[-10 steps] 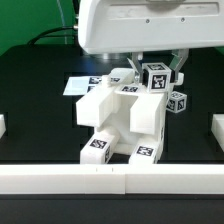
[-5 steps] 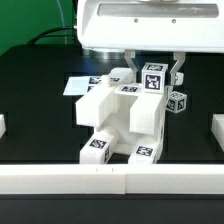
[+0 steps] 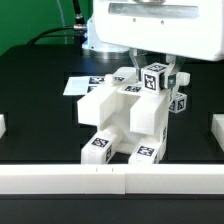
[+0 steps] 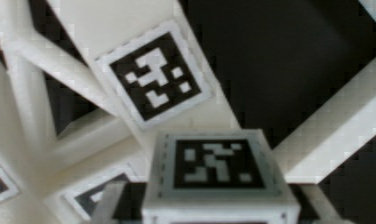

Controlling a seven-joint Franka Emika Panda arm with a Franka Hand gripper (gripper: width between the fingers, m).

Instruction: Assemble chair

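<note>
The chair (image 3: 118,118) stands partly built near the middle of the black tabletop (image 3: 40,110), a little toward the exterior view's right. I count two bar legs that point to the front, the first leg (image 3: 97,146) and the second leg (image 3: 144,151). Each carries square tags on more than one face.

At the back of the chair one upright part (image 3: 155,80) rises above the rest and shows two tags. My pincer (image 3: 158,70) is closed on the top of it, with one finger on each side. One more tagged piece (image 3: 177,102) sits just beside it on the exterior view's right; I cannot tell if it is joined.

In the wrist view I see two whole tags, the large tag (image 4: 158,75) and the lower tag (image 4: 217,165), the first on a white bar and the second on the part in my pincer.

The marker board (image 3: 76,86) lies flat behind the chair, toward the exterior view's left. One white front rail (image 3: 110,180) borders the tabletop.
</note>
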